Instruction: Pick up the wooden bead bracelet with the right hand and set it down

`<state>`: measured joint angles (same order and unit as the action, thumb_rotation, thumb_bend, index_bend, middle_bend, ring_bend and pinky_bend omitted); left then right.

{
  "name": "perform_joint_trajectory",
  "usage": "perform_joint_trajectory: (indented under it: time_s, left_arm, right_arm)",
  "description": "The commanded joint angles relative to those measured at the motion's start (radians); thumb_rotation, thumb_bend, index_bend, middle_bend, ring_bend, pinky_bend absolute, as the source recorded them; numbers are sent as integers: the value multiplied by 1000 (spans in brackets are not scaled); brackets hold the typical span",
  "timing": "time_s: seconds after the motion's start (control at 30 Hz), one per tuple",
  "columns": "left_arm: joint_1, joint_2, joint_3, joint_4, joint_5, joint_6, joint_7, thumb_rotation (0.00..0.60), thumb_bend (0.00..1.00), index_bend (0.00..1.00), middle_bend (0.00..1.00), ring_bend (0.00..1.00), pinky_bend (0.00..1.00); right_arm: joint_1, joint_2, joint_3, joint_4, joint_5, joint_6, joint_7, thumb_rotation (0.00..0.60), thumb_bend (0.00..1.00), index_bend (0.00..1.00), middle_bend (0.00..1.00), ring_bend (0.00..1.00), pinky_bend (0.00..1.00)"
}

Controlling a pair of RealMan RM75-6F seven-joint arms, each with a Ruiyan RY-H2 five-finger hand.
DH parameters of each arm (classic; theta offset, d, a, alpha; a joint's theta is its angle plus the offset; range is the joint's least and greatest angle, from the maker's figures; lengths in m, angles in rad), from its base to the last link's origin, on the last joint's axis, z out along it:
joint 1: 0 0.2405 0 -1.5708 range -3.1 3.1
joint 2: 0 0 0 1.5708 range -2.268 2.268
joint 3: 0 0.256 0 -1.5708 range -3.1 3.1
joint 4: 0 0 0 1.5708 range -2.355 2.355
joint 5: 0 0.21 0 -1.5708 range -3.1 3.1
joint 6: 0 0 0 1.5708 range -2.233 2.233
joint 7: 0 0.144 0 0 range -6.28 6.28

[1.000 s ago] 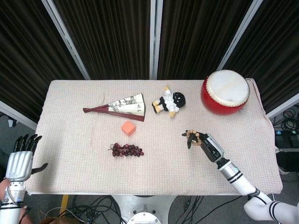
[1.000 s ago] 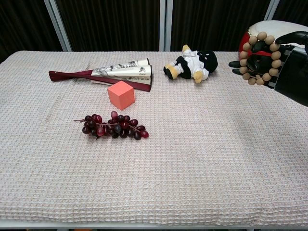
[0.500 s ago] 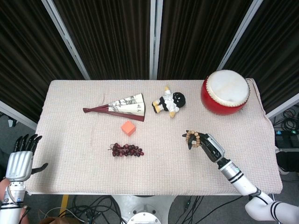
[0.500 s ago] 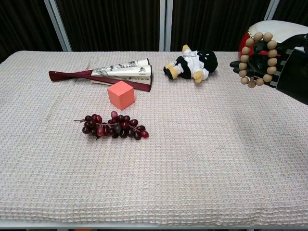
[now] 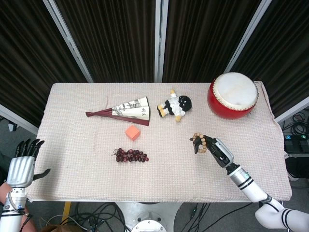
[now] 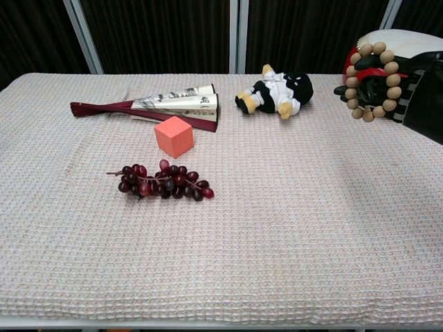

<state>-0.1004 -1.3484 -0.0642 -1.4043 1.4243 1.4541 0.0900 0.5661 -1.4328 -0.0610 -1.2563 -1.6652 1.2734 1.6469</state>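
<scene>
Wooden bead bracelet [image 6: 374, 81] is up off the table, looped over the dark fingers [image 6: 354, 88] of the right hand [image 5: 216, 149], which grips it; beads hang in a ring round the fingertips. In head view the bracelet [image 5: 199, 142] sits at the hand's front end, over the right-centre of the cloth-covered table [image 5: 87, 183], fwd of the red drum [image 5: 233, 94] and apart from it. In chest view the hand w/ beads shows in front of the drum [image 6: 387, 41], near the right edge of frame.

Left hand [image 5: 21, 165] is off the table's left edge, fingers spread apart, holding nothing.

Rest of table, well to the left of the bracelet: small doll in black and white [image 5: 175, 106] lying on its side near the far centre; folding fan [image 5: 124, 110] partly open, left of the doll; orange cube [image 5: 132, 132] just fwd of the fan; bunch of dark red grapes [image 5: 131, 155] fwd of the cube, not touching it.
</scene>
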Motion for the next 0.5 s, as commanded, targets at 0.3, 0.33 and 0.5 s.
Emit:
perform_joint_trajectory:
  time_s: [0.3,0.33,0.5]
  left_arm:
    - [-4,1,-1,-2,2,-3,2,600,0,145,103,0,0]
    - [-4,1,-1,-3,1,-3,2,600,0,145,103,0,0]
    - [-5,1,1,-5,3,-4,3,600,0,145,103,0,0]
  right_arm:
    - [-19,11,26,-3,66,-40,-165,220,412,329,541,173,0]
    - [-21,11,28,-3,71,-44,-174,221,411,329,541,174,0]
    - [-32,11,31,21,97,-73,-183,220,410,329,541,174,0]
